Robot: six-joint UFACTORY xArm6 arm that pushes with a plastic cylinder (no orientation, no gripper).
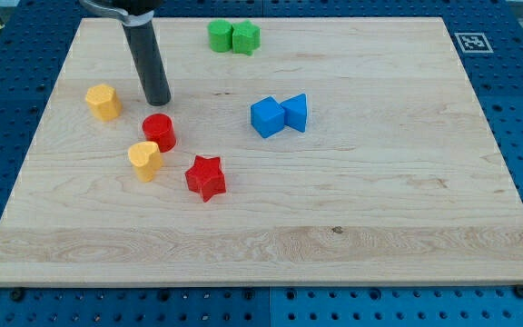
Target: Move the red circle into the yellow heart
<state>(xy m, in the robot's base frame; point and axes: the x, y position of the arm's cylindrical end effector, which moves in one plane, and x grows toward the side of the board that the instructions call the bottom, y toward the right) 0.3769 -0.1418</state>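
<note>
My tip [157, 102] rests on the wooden board [379, 218], the dark rod rising from it toward the view's top and slightly left. The rod is a plain pusher with nothing that opens or closes, and it holds nothing; the tip stands free of every block. The red circle [160, 133] sits just below the tip, close but with a sliver of bare board between them. The yellow heart [144, 161] lies further below the tip and a little to the view's left, its upper right edge touching or nearly touching the red circle; I cannot tell which. A second yellow block [103, 102], shape roughly hexagonal, sits to the view's left of the tip at about the same height, apart from it. The red star [206, 177] lies below and to the view's right of the tip, near the heart and circle but separate. Well to the view's right of the tip, two blue blocks touch: a blue cube [267, 117] and a blue triangle [296, 113]. Above and right of the tip, near the board's top edge, two green blocks [234, 37] sit touching side by side.
</note>
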